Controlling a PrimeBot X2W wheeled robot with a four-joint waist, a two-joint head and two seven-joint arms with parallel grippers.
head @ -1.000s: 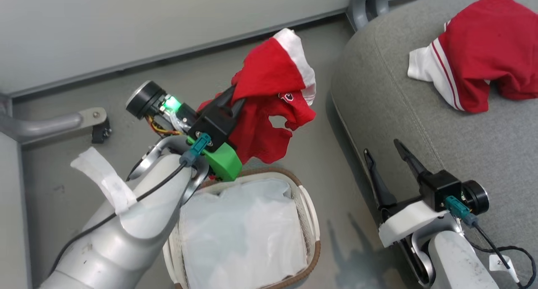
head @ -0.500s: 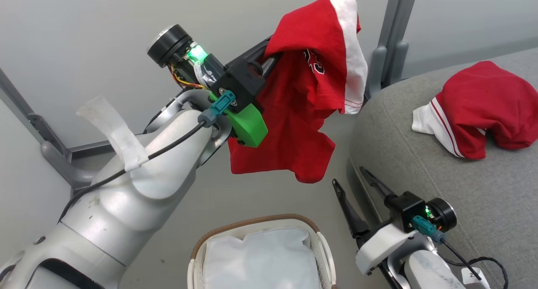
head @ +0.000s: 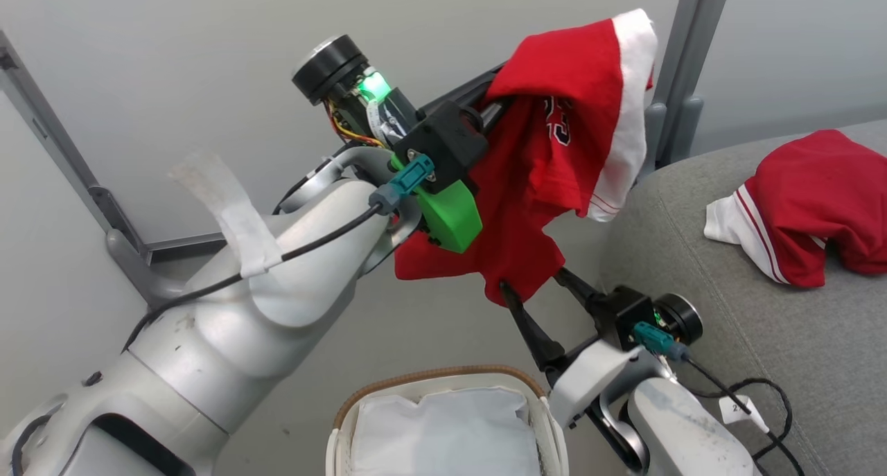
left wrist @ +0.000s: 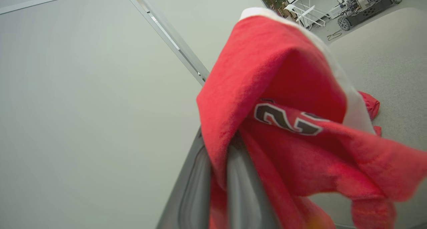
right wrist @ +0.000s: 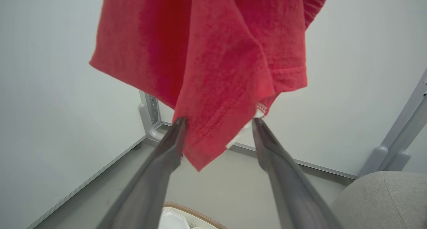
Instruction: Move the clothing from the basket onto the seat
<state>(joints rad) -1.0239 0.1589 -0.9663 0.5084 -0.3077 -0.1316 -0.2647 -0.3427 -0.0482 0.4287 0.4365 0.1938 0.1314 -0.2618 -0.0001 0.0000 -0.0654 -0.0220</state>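
Floor, smooth and grey, runs up to pale, plain wall panels, and a grey metal post climbs at 1 o'clock in the head view. Over at 3 to 4 o'clock sits the seat, a broad grey cushion of woven fabric with a rounded edge and a stitched seam curving along it. On it, at 3 o'clock, the second garment lies crumpled, soft red cloth with a white striped panel at its 9 o'clock side. Down at 6 o'clock, the basket stands on the floor: white plastic, brown woven rim, a crinkled white liner inside it.

Now the action: the left gripper is raised toward 1 o'clock, its fingers pinched together on the numbered garment, which drapes over them and hangs in loose folds clear of basket and seat alike. Red knit, a wide white band down its right edge, dark numerals outlined in white on the front. Below it, at 5 o'clock, the right gripper points up with its fingers spread wide, holding nothing. The garment's lowest corner, hemmed with a dotted stitch line, dangles between the two tips. Whether cloth touches them, I cannot tell.
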